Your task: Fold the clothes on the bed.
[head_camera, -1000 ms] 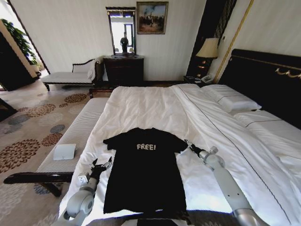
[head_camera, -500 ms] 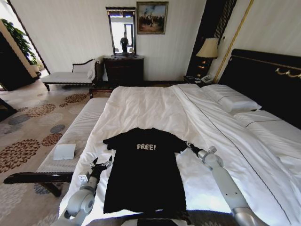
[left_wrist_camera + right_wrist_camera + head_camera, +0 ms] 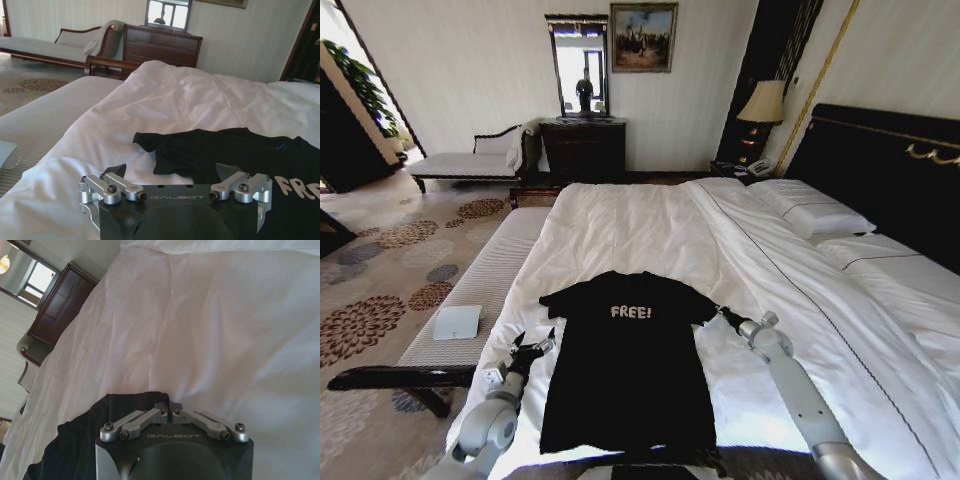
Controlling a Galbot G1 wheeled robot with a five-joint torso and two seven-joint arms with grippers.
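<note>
Your right gripper [image 3: 723,313] has crept in over the last second: it now sits at the edge of the T-shirt [image 3: 625,370] by the near sleeve, closer to the cloth than a second ago. In the right wrist view its fingers [image 3: 165,412] are drawn together with tips meeting right at the black sleeve edge [image 3: 135,399]. You cannot tell from here whether any fabric is pinched between them; the tips lie over the hem and hide the contact.

Your left gripper [image 3: 532,348] has slid back slightly along the shirt's other side and sits just beside the left sleeve [image 3: 170,150], not touching it. Its fingers [image 3: 116,171] are spread wide, with nothing between them; the sleeve lies ahead of the gap, just off the tips.

The T-shirt itself lies flat, face up, lettering [image 3: 631,311] away from you, on the white duvet [image 3: 650,225] near the foot of the bed [image 3: 880,150]. It looks unmoved and unfolded.

So the change is approach and the right gripper's closing: the right side looks ready or nearly ready to lift, the left has yet to reach in. Judging by this, the first fold has not begun, and lifting one sleeve alone could drag the shirt askew.
</note>
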